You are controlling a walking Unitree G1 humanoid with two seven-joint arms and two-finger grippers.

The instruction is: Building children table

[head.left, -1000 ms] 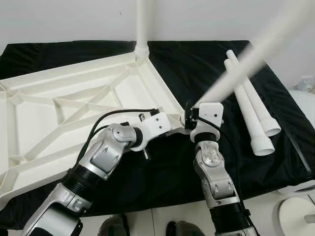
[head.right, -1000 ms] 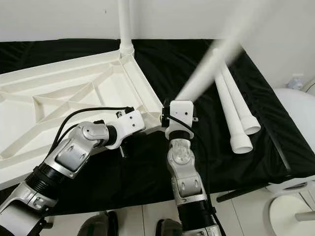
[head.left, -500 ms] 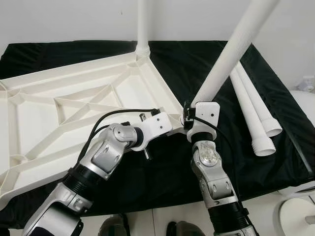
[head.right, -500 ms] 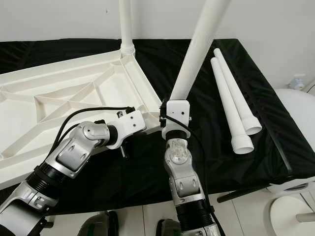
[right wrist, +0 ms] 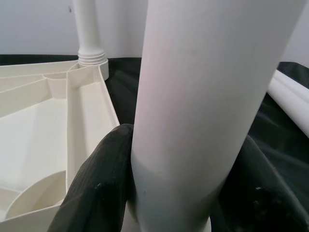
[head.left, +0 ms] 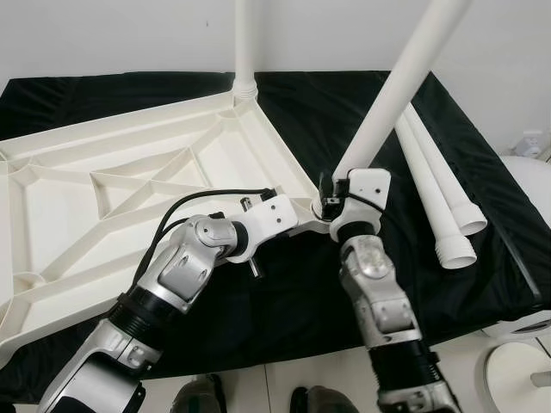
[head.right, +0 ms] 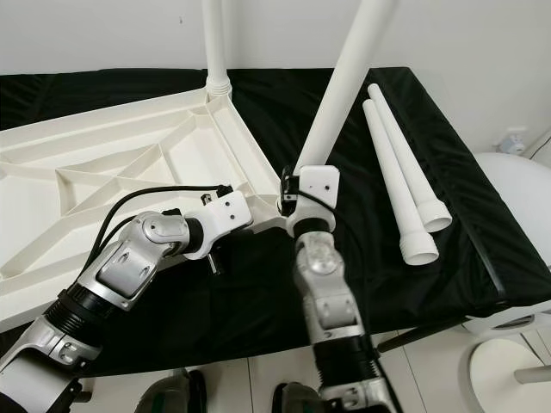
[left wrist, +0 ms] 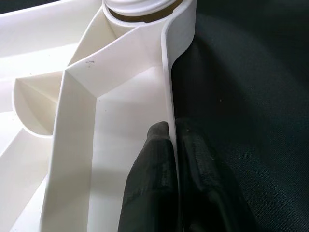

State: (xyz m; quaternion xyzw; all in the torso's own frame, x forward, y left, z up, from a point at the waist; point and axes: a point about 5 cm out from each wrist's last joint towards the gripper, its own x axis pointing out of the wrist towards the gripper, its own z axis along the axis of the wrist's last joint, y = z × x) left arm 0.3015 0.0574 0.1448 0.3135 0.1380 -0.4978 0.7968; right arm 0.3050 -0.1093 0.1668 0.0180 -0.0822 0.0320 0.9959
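Head views: white plastic tabletop (head.left: 129,189), upside down, ribbed underside up, lying on a black cloth (head.left: 344,112) that covers the work surface. One white leg (head.left: 245,43) stands upright in the far corner socket. Two spare legs (head.left: 448,198) lie side by side on the cloth to the right, touching, flared ends toward the robot. Left arm reaches across to the tabletop's near right rim; left gripper (head.left: 293,209) sits at that rim. Right gripper (head.left: 337,191) is at the near right corner, holding a fourth leg (head.left: 396,90), which leans up and to the right, its lower end at the corner. A white round object (head.left: 521,379) stands on the floor at lower right.

Left wrist view: left gripper (left wrist: 173,145), two black fingers (left wrist: 149,183) pressed closed on the thin rim wall of the tabletop (left wrist: 120,111), one inside and one outside. Socket with leg base (left wrist: 140,6) is ahead along the rim; black cloth (left wrist: 251,87) is beside it.

Right wrist view: right gripper (right wrist: 176,164), fingers (right wrist: 94,188) spread around the leg (right wrist: 203,96) and clamped against its sides. Tabletop corner (right wrist: 58,111), the standing leg (right wrist: 89,34) and spare legs (right wrist: 292,99) are behind.
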